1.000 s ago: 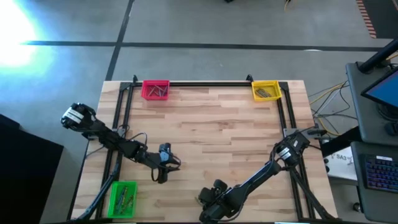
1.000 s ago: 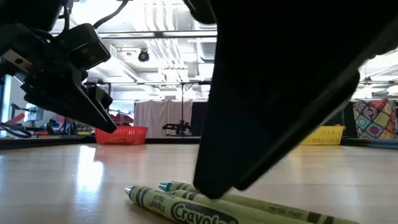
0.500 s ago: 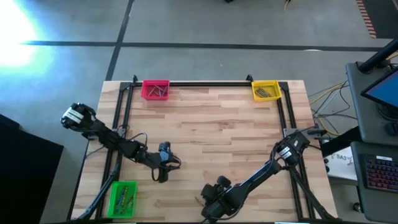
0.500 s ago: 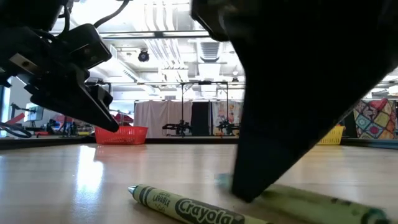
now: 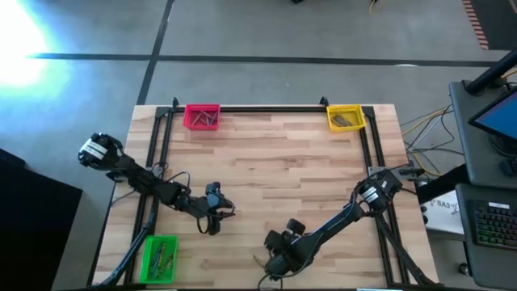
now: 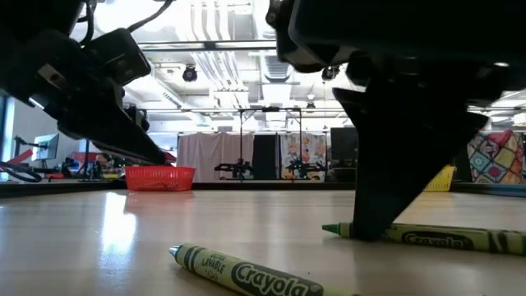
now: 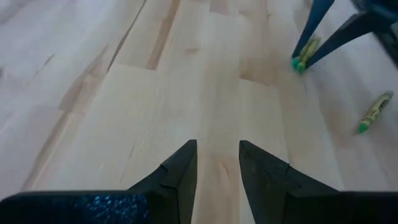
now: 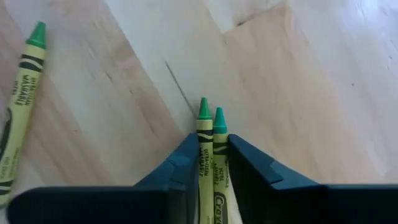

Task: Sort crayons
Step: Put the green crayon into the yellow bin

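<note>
Two green crayons [image 8: 208, 158] lay side by side between my right gripper's [image 8: 208, 163] fingers, which were closing on the pair, their tips poking out past the fingertips toward open wood. A third green crayon [image 8: 18, 106] lay loose on the boards just off to one side of that gripper, apart from it; from table height I could read "Crayola" on its wrapper and on the wrapper of one between the fingers. From above, the right gripper [image 5: 275, 260] sat close to the near edge of the table [image 5: 291, 162], so I had little room behind it and wide bare planks ahead and to both sides. My left gripper [image 7: 216, 163] hung over the table beside it, well apart, its fingers slightly apart with nothing between them and clear boards in front; its camera showed the right arm's fingers and the crayons farther off. The green bin [image 5: 159, 257] stood at the near left corner, nearest the left gripper, with crayons in it. The pink bin [image 5: 202, 116] and yellow bin [image 5: 345, 118] sat at the far edge, each holding crayons, far from both grippers. The surface was pale butcher-block wood framed by black rails; beyond it lay grey floor, and a lit hall with curtains.
</note>
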